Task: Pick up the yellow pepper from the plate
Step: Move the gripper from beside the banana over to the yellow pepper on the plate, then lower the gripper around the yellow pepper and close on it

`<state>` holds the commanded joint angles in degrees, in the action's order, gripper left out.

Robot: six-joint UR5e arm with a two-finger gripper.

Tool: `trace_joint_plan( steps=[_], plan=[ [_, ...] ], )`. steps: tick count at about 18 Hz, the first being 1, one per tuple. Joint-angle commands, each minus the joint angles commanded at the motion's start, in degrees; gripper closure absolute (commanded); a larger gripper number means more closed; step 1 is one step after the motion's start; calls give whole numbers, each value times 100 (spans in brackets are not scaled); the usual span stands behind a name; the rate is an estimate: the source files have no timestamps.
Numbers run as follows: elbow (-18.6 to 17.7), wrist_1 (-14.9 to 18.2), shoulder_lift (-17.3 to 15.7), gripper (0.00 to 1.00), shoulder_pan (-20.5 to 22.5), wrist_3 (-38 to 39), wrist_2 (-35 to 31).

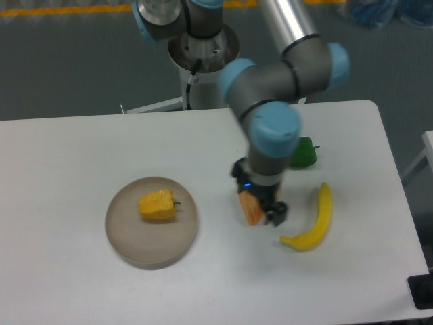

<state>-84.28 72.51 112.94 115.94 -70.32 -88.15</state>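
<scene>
Camera view showed the yellow pepper (157, 205) lying on the plate (128, 244), a little above its middle, dark stem pointing right. Well to its right, the gripper (260, 201) hung over the orange wedge (249, 209), hiding most of it; its fingers were spread. A banana (314, 222) and a green pepper (303, 154) lay on the table (67, 156) further right.

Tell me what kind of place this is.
Probably a robotics lab: an industrial arm stands at a plain white table over toy food, such as a banana and a yellow pepper on a plate.
</scene>
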Motion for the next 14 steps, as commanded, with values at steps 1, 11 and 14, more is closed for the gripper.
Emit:
trace_joint_plan(
  steps=[1,11,14],
  plan=[
    [-53,-9,9,0,-141,44,-9],
    [-492,-62,-26,0,-959,106,-97],
    [-624,-62,-35,0,-1126,106,-105]
  ],
)
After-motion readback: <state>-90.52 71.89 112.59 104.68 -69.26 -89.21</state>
